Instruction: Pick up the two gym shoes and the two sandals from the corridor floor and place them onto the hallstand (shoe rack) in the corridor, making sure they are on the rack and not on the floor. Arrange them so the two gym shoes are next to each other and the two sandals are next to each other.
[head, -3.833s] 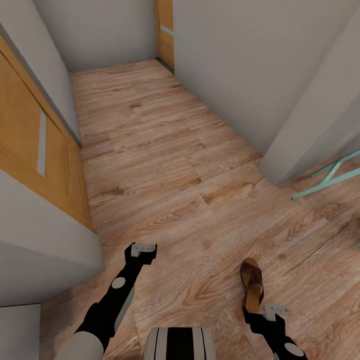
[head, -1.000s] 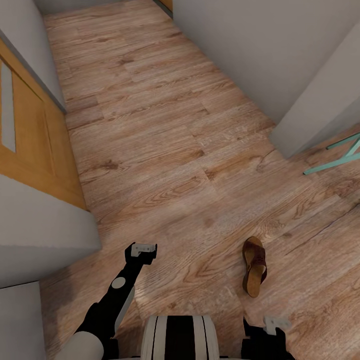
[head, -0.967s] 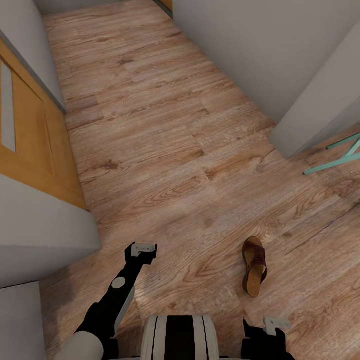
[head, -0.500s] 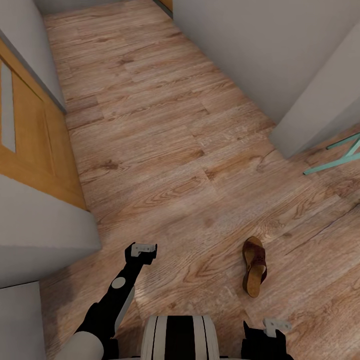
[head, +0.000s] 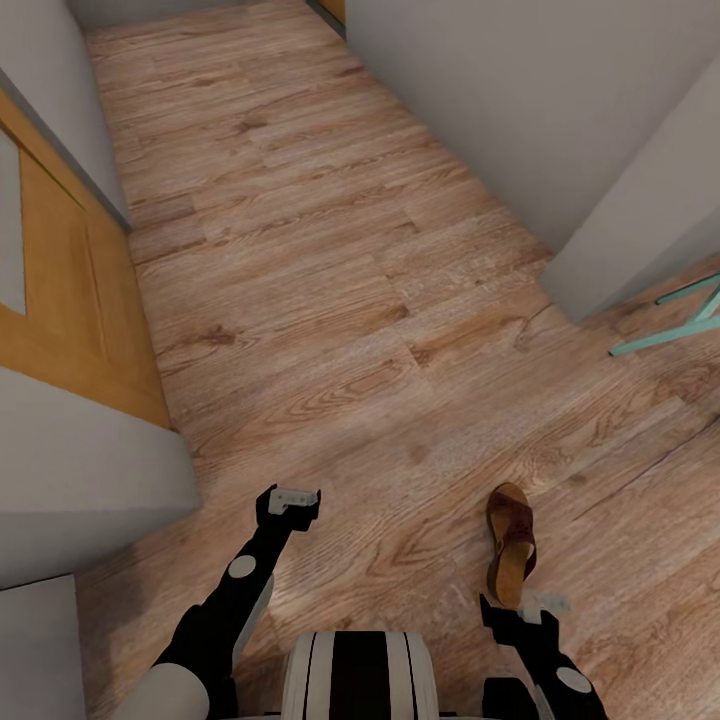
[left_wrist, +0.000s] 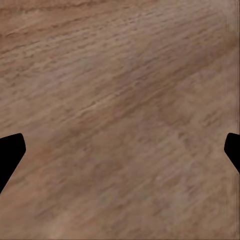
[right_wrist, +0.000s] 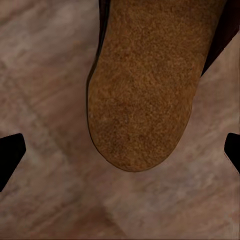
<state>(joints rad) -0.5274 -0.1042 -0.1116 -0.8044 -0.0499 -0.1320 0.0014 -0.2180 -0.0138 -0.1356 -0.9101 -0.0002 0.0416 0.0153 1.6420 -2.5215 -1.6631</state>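
- One sandal (head: 511, 541) lies flat on the corridor floor (head: 330, 300), near the robot and to its right, its reddish-brown strap at the far end and its tan heel at the near end.
- The right gripper (head: 528, 608) hangs just near of the sandal's heel; in the right wrist view the cork-like heel (right_wrist: 142, 95) fills the space ahead, and the two dark fingertips (right_wrist: 10, 155) stand wide apart at the frame edges, holding nothing.
- The left gripper (head: 293, 499) hovers over bare planks, well to the left of the sandal; its jaws are spread open and empty, with only wood grain (left_wrist: 120, 115) between them.
- An orange wooden door (head: 60, 290) sits in the left wall.
- A teal metal frame (head: 672, 318) stands at the far right, past a grey wall corner (head: 620, 240).
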